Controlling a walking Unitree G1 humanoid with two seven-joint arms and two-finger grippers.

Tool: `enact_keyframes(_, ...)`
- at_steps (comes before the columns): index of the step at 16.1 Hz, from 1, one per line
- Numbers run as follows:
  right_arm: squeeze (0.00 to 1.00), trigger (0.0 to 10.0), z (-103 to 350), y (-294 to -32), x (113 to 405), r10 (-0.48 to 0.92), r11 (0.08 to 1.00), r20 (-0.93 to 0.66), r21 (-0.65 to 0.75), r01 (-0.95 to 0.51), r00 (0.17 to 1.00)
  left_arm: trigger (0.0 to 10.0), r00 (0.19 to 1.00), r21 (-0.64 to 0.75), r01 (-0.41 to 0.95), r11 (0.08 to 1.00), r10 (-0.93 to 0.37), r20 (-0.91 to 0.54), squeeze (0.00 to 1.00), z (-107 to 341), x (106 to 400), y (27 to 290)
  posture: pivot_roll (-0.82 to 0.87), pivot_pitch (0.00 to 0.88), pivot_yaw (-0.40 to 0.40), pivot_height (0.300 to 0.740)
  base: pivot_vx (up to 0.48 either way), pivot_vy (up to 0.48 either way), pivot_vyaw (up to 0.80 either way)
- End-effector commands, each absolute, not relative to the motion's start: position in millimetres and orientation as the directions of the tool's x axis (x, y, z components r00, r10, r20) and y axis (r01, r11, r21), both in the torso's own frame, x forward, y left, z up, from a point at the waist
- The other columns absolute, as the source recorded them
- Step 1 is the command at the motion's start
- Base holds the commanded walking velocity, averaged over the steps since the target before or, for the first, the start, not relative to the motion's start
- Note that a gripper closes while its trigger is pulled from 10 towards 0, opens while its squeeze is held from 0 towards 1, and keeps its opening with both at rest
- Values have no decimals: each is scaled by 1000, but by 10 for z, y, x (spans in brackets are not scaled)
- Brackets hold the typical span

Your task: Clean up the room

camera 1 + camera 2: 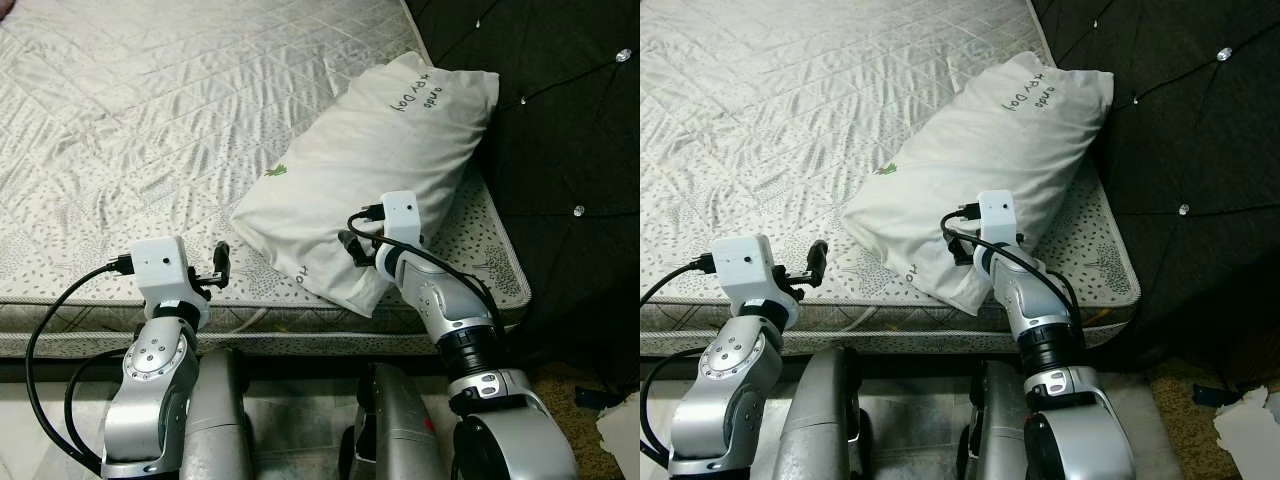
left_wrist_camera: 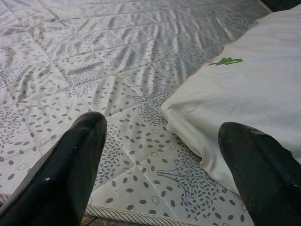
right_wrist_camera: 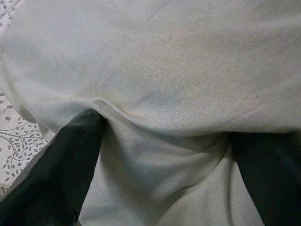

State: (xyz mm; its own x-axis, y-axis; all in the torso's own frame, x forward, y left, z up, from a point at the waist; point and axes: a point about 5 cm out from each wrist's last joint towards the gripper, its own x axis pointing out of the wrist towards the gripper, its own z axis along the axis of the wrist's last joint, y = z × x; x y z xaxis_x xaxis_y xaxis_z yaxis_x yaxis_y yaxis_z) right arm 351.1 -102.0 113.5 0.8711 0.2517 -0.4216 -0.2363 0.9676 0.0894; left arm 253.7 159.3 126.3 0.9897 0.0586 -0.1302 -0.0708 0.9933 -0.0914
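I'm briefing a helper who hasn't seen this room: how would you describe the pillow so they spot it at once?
Find the quilted grey-patterned mattress beside the dark tufted headboard. At its near corner by the headboard lies a plump white fabric pillow, set diagonally. It has a small green mark and dark printed lettering, and the right gripper presses into its near edge.

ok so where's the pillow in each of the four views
Left eye view: pillow right of centre on the mattress.
Right eye view: centre, against the headboard.
Left wrist view: along one side.
Right wrist view: its fabric bunches between the fingers.
Shared landmark in the first three: the green mark.
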Motion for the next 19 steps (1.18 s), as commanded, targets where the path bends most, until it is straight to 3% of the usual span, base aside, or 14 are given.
enact_keyframes(1, 0, 10000, 1261, -1074, 3553, 235, 972, -372, 76, -223, 898, 10000, 990, -90, -69, 993, 57, -132, 0, 1269, 2517, 1588, 147, 145, -76, 595, 0, 0, 0)
enact_keyframes(7, 0, 10000, 1261, -1074, 3553, 235, 972, -372, 76, -223, 898, 10000, 990, -90, -69, 993, 57, -132, 0, 1269, 2517, 1588, 147, 145, -76, 595, 0, 0, 0)
enact_keyframes(8, 0, 10000, 1089, -1390, 3275, 234, 971, -378, 50, -233, 896, 10000, 989, -93, -53, 994, 39, -141, 0, 1244, 2554, 1564, 84, 105, -56, 595, 0, 0, 0)
enact_keyframes(10, 0, 10000, 915, -1647, 2701, 300, 949, -405, 36, -313, 864, 10000, 990, -97, -20, 995, 6, -142, 0, 1228, 2650, 1509, 73, 95, -54, 595, 0, 0, 0)
enact_keyframes(12, 0, 10000, 922, -1626, 2615, 325, 942, -368, 48, -331, 871, 10000, 991, -103, -8, 995, -5, -131, 0, 1250, 2702, 1477, 63, 85, -51, 595, 0, 0, 0)
enact_keyframes(15, 0, 10000, 1088, -1626, 2625, 302, 951, -265, 13, -310, 916, 10000, 992, -104, 0, 995, -13, -125, 0, 1247, 2740, 1460, 61, 75, -47, 595, 0, 0, 0)
enact_keyframes(19, 0, 10000, 1196, -1501, 2939, 297, 954, -237, 44, -295, 925, 10000, 994, -101, 5, 995, -16, -109, 0, 1268, 2790, 1461, 77, 65, -50, 595, 0, 0, 0)
